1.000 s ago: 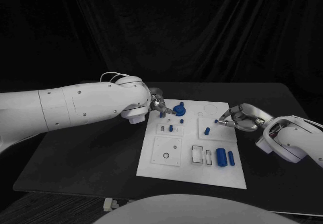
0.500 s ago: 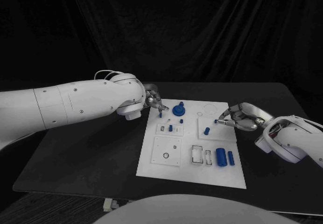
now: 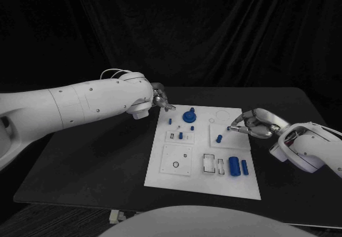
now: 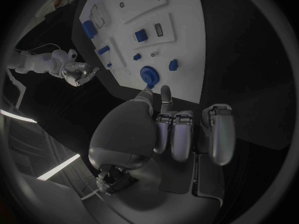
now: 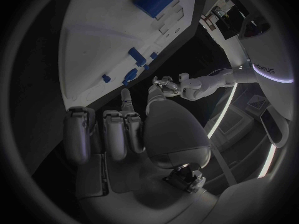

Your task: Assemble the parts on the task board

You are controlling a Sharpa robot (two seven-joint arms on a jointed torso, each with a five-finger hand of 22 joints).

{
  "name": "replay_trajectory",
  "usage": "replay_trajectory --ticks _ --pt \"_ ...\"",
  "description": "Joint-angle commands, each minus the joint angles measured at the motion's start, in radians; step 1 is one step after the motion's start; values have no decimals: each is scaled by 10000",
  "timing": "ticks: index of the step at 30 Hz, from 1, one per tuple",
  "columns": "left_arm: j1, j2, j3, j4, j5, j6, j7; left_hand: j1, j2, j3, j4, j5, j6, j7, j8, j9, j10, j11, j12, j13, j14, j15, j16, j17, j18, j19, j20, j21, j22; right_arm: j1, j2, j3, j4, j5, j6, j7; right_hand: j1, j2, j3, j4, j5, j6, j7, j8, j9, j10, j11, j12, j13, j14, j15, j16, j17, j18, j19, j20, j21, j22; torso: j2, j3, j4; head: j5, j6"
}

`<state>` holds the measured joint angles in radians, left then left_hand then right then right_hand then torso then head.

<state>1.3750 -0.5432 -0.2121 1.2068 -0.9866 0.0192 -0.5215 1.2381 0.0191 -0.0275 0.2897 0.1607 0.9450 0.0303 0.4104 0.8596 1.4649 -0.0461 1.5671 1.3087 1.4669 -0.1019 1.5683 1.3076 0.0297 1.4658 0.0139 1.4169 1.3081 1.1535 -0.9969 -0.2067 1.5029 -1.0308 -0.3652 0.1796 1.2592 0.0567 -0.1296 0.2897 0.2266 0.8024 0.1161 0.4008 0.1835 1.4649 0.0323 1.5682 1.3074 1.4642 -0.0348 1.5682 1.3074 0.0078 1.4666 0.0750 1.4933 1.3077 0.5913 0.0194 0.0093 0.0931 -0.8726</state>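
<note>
Now that the left hand (image 3: 161, 101) has released the blue round knob (image 3: 190, 117) and withdrawn empty, fingers curled, off the task board (image 3: 203, 170), the knob stands seated at the board's far edge, while the right hand (image 3: 255, 125) hovers empty at the board's right side.

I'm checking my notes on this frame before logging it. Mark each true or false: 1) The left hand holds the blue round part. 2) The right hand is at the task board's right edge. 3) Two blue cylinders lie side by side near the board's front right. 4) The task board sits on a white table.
1) False: the left hand is off the blue round part, at the task board's far left corner.
2) True: right hand.
3) True: blue cylinders.
4) False: the table is black.
</note>
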Motion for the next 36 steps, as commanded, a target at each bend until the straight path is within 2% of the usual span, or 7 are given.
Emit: replay_trajectory --ticks 1,11,14,20,25,30,36 --pt "-97 226 6 -401 -58 785 160 -197 37 -133 -8 -318 89 53 -61 -73 1059 64 37 2621 1039 80 25 2632 32 581 22 22 2008 -21 15 4 21 -4 -122 73 -102 34 -81 7 47 10 22 30 9 1059 71 26 2634 1066 76 26 2634 147 627 62 29 2331 13 -7 2 3 0" --pt "-269 761 7 -1401 -62 1474 26 -573 63 -435 0 -656 310 50 -219 -316 1059 71 37 2621 1039 94 25 2632 36 572 46 5 2026 -22 61 4 -9 -4 -78 47 -138 61 -92 12 64 7 24 28 9 1059 72 26 2634 1066 78 26 2634 147 628 63 29 2331 5 -3 2 35 0" --pt "-296 856 7 -1599 -63 1554 18 -705 75 -543 -2 -847 418 41 -316 -430 1059 73 37 2621 1039 95 25 2632 35 571 51 7 2038 -22 83 4 -20 -4 -65 41 -138 61 -92 12 64 7 24 28 9 1059 72 26 2634 1066 78 26 2634 147 628 63 29 2331 1 -3 4 23 0" --pt "-334 1003 7 -1819 -63 1619 81 -729 118 -578 -18 -862 521 31 -437 -549 1059 67 37 2621 1039 94 25 2632 36 570 50 5 2046 -22 118 4 -59 -3 -40 28 -138 61 -92 12 64 7 24 28 9 1059 72 26 2634 1066 78 26 2634 147 628 63 29 2331 3 0 3 54 0" --pt "-390 1117 8 -1924 -63 1690 167 -622 163 -589 -42 -598 624 44 -676 -747 1059 73 37 2621 1039 101 25 2632 39 563 53 -16 2052 -22 137 4 -81 -3 -31 23 -164 79 -101 14 71 5 25 26 8 1059 73 26 2634 1066 79 26 2634 148 627 64 26 2330 -4 6 -2 59 0" --pt "-475 1239 8 -2054 -63 1913 166 -396 186 -584 -74 -42 751 60 -943 -952 1059 81 37 2621 1039 106 25 2632 48 547 60 -67 2054 -22 127 4 -78 -3 -29 17 -164 79 -101 14 71 5 25 26 8 1059 73 26 2634 1066 79 26 2634 148 627 64 26 2330 -3 4 1 11 0" --pt "-523 1309 8 -2160 -63 1964 174 -231 179 -574 -93 396 814 64 -1100 -1056 1059 87 37 2621 1039 112 25 2632 52 539 66 -96 2058 -22 112 4 -82 -3 -27 11 -172 86 -104 10 79 3 25 25 8 1059 74 26 2634 1066 79 26 2634 148 628 65 27 2330 -8 7 -2 -6 0"
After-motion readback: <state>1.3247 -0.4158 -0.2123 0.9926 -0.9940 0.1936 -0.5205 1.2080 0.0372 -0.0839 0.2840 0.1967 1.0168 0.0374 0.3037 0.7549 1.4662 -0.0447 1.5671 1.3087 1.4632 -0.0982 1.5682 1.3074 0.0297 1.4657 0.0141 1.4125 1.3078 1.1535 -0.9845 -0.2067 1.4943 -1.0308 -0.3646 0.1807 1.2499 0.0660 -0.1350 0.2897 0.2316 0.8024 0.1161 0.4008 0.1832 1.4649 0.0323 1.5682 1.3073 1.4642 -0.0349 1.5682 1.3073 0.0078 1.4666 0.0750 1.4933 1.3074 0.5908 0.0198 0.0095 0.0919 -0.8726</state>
